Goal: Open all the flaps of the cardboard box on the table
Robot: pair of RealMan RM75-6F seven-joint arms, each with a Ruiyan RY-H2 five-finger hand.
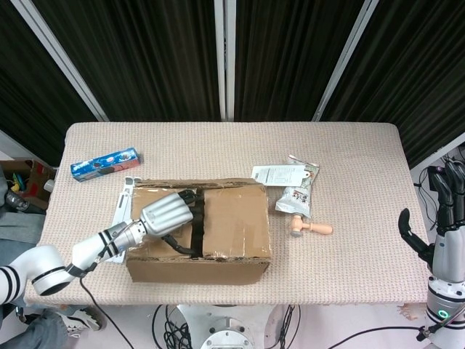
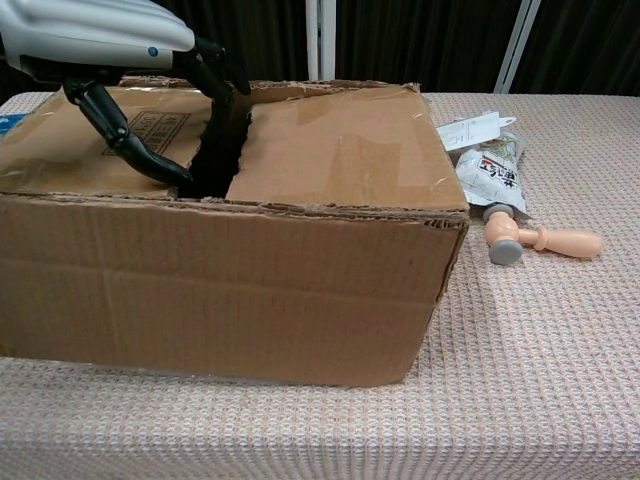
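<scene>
On the table (image 1: pixel 363 160): one cardboard box (image 1: pixel 232 225), one hand at it.

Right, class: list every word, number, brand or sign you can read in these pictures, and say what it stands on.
Nothing can be read with certainty.
Cardboard box: a framed stamp on its left top flap, too blurred to read.
White snack packet: red and black print, characters too small to read.
Blue packet: a logo, too small to read.
White label: fine print, unreadable.
</scene>
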